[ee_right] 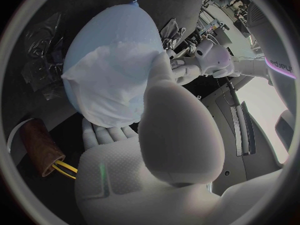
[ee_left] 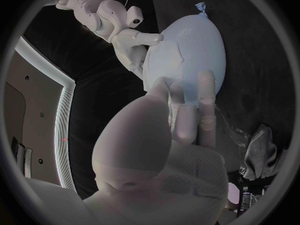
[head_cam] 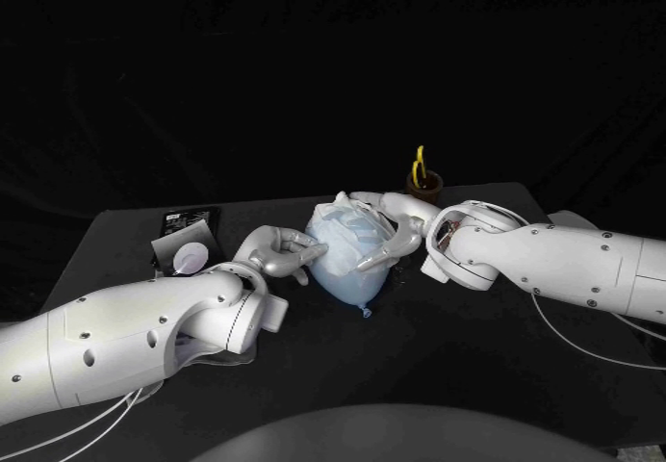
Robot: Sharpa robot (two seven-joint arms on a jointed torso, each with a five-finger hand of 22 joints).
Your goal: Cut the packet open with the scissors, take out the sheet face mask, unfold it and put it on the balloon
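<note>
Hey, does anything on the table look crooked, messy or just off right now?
Yes: the sheet mask lies creased and bunched over the wide end of the balloon, with a folded edge, rather than smoothed flat.

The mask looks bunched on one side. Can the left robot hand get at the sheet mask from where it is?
Probably yes. The left robot hand rests against the balloon, just beside the sheet mask, with nothing between them. The right robot hand holds the balloon's far side.
</note>
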